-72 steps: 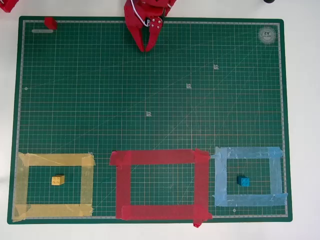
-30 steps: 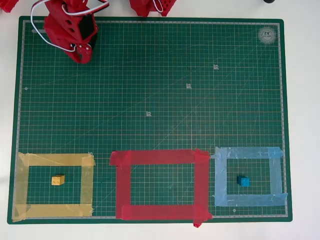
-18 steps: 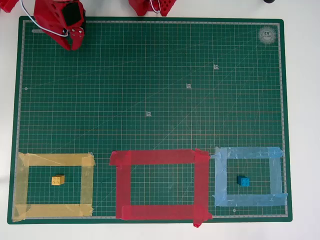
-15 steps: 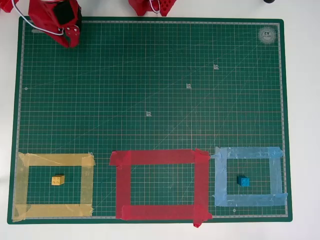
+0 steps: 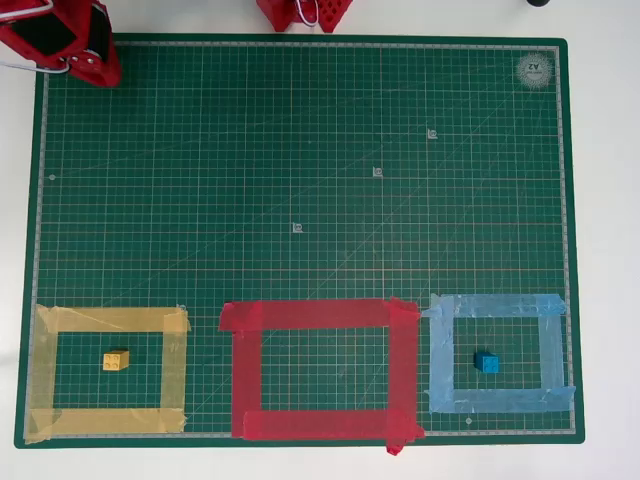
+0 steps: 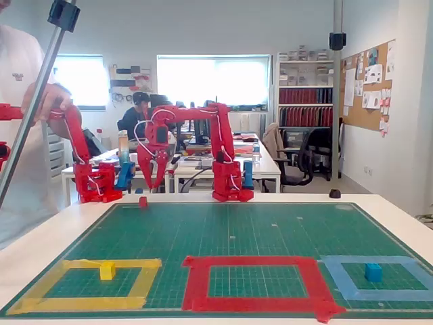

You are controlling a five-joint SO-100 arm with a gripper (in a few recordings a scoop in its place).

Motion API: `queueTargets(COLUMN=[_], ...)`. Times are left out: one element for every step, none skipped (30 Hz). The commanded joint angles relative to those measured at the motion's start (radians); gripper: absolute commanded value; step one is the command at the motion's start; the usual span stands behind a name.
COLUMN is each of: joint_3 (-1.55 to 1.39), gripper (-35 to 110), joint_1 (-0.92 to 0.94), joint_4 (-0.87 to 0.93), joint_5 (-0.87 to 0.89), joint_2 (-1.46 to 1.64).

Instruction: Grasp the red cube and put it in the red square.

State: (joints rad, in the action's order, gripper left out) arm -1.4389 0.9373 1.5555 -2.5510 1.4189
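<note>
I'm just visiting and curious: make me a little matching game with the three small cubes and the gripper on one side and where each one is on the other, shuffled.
Things:
1. yellow cube
2. blue cube
3. red cube
4. gripper

Places:
A. above the mat's far left corner
B. inside the light blue frame
C. on the mat near its far left corner, outside every frame
D. inside the yellow frame

Pairs: 1-D, 2-B, 3-C, 4-A. The red square has no cube in it.
</note>
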Motion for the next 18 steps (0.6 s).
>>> queueTargets(joint_3=[0.078, 0.089, 0.094, 0.103, 0.106, 0.107, 0.107, 0.107, 0.107, 0.103, 0.1, 0.098, 0.098, 0.098, 0.098, 0.1, 0.1, 0.097], gripper=[0, 0, 0, 0, 0, 0, 1, 3, 8, 12, 13, 13, 13, 13, 15, 17, 17, 17], joint_1=[0.04, 0.049, 0.06, 0.067, 0.071, 0.072, 0.075, 0.083, 0.091, 0.101, 0.11, 0.121, 0.132, 0.141, 0.146, 0.15, 0.152, 0.153], joint_4=[0.011, 0.011, 0.011, 0.011, 0.011, 0.011, 0.011, 0.011, 0.011, 0.011, 0.011, 0.011, 0.011, 0.011, 0.009, 0.009, 0.009, 0.009], joint_5=[-0.029, -0.061, -0.103, -0.123, -0.127, -0.127, -0.127, -0.124, -0.12, -0.12, -0.12, -0.12, -0.121, -0.126, -0.126, -0.126, -0.126, -0.126], joint_2=[-0.021, -0.04, -0.052, -0.061, -0.063, -0.063, -0.063, -0.063, -0.063, -0.063, -0.063, -0.063, -0.063, -0.063, -0.063, -0.063, -0.063, -0.063])
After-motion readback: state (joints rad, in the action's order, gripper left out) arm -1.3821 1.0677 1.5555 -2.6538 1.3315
